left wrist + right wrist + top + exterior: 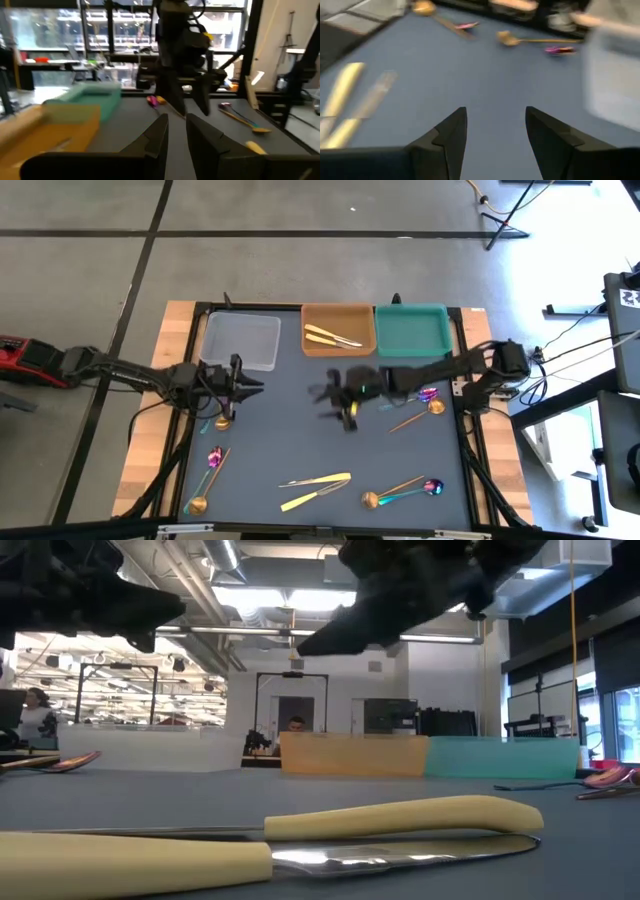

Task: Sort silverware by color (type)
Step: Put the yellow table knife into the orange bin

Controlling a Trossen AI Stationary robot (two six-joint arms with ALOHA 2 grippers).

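Silverware scattered near mat edges; centre open; right pincer spread.

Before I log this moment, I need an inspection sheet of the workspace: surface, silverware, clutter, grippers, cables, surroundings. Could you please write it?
Surface: dark blue mat on a wooden table.
Silverware: two knives in the orange tray; two pale yellow knives and several spoons loose on the mat.
Trays: clear tray and teal tray hold nothing visible.
Clutter: nothing seen.
Grippers: left gripper open, near the mat's left edge; right gripper open, over mid-mat; both hold nothing.
Cables: run along both arms and across the floor.
Surroundings: a person in the room beyond.
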